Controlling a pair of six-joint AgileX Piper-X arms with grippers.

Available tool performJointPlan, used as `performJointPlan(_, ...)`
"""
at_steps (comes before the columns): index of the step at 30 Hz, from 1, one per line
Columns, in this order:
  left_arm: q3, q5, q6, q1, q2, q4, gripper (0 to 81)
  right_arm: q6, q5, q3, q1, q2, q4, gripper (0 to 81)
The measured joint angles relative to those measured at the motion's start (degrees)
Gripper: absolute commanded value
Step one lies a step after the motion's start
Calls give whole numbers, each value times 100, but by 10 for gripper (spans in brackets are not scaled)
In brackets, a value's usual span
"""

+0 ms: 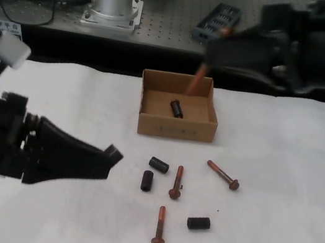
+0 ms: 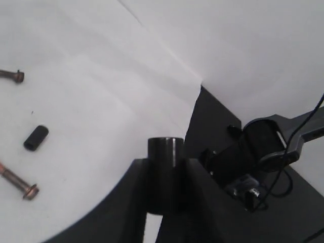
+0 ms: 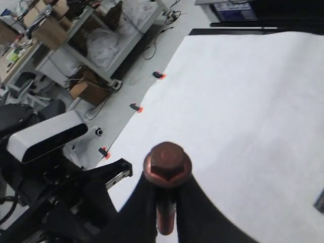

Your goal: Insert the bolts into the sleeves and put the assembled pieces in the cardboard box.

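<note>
**One arm holds a bolt, the other holds a sleeve**

The cardboard box (image 1: 177, 128) sits open on the white table (image 1: 284, 218), toward the far side. A boxed sleeve (image 1: 176, 107), small and black, lies on the bottom of the box.

The right jaws are closed tight on the held bolt (image 3: 167, 166). They squeeze its shaft just under the six-sided head. In the high view the held bolt hangs tilted at about 12 o'clock from the box, with its lower tip over the far wall. The right arm (image 1: 276, 47) is at about 1 o'clock from the box.

The left jaws are closed tight on the held sleeve (image 2: 164, 152). It is black, and its open end sticks out past the jaws. In the high view the left arm (image 1: 50, 152) is high over the table at about 8 o'clock from the box, well apart from it.

The loose pieces lie on the table at 6 o'clock from the box. The top sleeve (image 1: 158, 164) is nearest the box, and the side sleeve (image 1: 147, 180) is just beside it. The middle bolt (image 1: 176, 182) lies near them at 3 o'clock, with its head toward the front edge. The slanted bolt (image 1: 223, 175) lies farther out at 3 o'clock. Closer to the front edge are the front bolt (image 1: 159, 227) and the front sleeve (image 1: 199, 223), a little apart from each other.
</note>
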Motion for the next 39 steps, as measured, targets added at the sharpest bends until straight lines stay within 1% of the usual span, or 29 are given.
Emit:
performJointPlan(4, 0, 64, -223, -3, -95, -275, 6, 110, -2, 0, 252, 65, -254, 29)
performJointPlan(9, 0, 63, -525, -3, -182, -687, 6, 189, 21, 0, 351, 65, -446, 29)
performJointPlan(12, 0, 14, -721, -3, -194, -1032, 6, 237, 24, 0, 355, 65, -447, 29)
performJointPlan(19, 0, -169, -925, -3, -194, -1307, 6, 335, 47, 0, 355, 65, -472, 29)
performJointPlan(28, 0, -218, -1037, -3, -194, -1331, 6, 437, 56, 0, 355, 65, -472, 29)
performJointPlan(39, 0, -218, -1141, -3, -194, -1379, 6, 518, -121, 0, 383, 65, -527, 29)
